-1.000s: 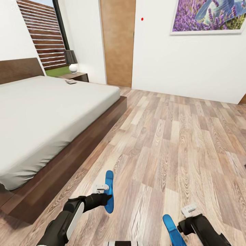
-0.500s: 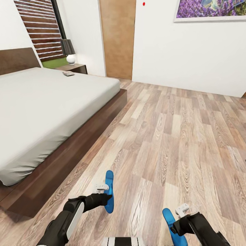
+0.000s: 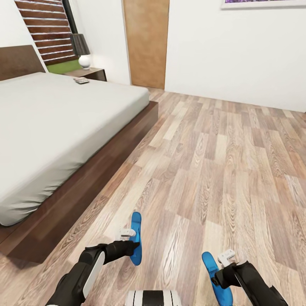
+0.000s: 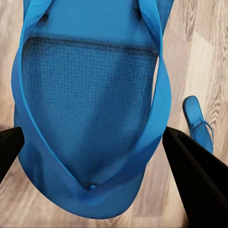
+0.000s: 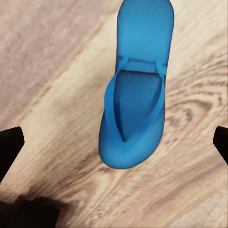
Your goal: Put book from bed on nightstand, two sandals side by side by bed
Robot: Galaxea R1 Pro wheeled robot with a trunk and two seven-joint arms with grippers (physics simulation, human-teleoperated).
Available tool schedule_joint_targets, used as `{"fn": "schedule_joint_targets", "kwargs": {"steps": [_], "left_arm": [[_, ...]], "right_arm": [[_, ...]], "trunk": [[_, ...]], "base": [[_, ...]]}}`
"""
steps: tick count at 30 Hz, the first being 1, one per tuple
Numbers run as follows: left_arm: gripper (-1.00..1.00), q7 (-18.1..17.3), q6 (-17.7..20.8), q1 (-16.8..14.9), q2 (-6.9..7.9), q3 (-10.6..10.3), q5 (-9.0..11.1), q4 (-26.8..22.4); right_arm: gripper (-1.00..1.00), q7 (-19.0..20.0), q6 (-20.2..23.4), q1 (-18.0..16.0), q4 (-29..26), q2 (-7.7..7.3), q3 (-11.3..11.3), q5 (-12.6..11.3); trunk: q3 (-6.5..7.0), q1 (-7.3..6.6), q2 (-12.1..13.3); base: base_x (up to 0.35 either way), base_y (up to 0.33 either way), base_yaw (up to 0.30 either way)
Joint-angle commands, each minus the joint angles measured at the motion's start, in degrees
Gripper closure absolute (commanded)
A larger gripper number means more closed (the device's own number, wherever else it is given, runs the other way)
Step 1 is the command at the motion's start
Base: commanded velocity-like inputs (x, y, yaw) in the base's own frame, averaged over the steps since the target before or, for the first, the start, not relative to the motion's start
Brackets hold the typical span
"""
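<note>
Head view: the left gripper (image 3: 132, 243), low and centre-left, is clenched on the first sandal (image 3: 136, 225), which is held flat above the floor (image 3: 221, 148). At lower right the right gripper (image 3: 219, 272) hangs over the second sandal (image 3: 209, 264). The bed (image 3: 63, 127) fills the left, and the book (image 3: 81, 80) lies on its far corner, just beside the nightstand (image 3: 91, 73) at upper left. The sandals are well apart, so they could end up near the bed but not side by side.

Left wrist view: the first sandal (image 4: 90, 104) spans the gap, its soft edges against the fingers (image 4: 199, 180). A pinch across its width could buckle it and let it slip, or land it on edge. The second sandal (image 4: 195, 118) shows at the right.

Right wrist view: the claw is released, its fingers (image 5: 9, 147) wide of the second sandal (image 5: 135, 104), which seems to lie flat on the floor. Closing off-centre may only nudge it.
</note>
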Motion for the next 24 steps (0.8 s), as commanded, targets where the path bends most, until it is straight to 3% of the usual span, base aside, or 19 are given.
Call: {"fn": "schedule_joint_targets", "kwargs": {"steps": [1, 10, 15, 19, 24], "left_arm": [[1.00, 0.1, 0.5, 0.0, -0.01, 0.0, 0.5, -0.1], [1.00, 0.1, 0.5, 0.0, -0.01, 0.0, 0.5, 0.0], [1.00, 0.1, 0.5, 0.0, -0.01, 0.0, 0.5, 0.0], [1.00, 0.1, 0.5, 0.0, -0.01, 0.0, 0.5, 0.0], [1.00, 0.1, 0.5, 0.0, -0.01, 0.0, 0.5, 0.0]], "right_arm": [[-1.00, 0.4, 0.2, 0.0, -0.1, -0.04, 0.1, 0.6], [-1.00, -0.1, -0.7, 0.0, 0.0, 0.18, 0.0, 0.6], [-1.00, -0.2, -13.1, 0.0, 0.7, 0.30, -0.4, 0.4], [-1.00, -0.2, -16.9, 0.0, 0.8, 0.31, -0.5, 0.3], [-1.00, -0.2, -17.8, 0.0, 0.9, 0.24, -0.6, 0.3]], "trunk": [[-0.27, 0.01, 0.0], [-2.27, 0.24, -0.2], [-3.37, 0.37, -0.2], [-4.26, 0.48, -0.3], [-5.37, 0.60, -0.3]], "base": [[0.000, 0.000, 0.000], [0.000, 0.000, 0.000], [0.000, 0.000, 0.000], [0.000, 0.000, 0.000], [0.000, 0.000, 0.000]]}}
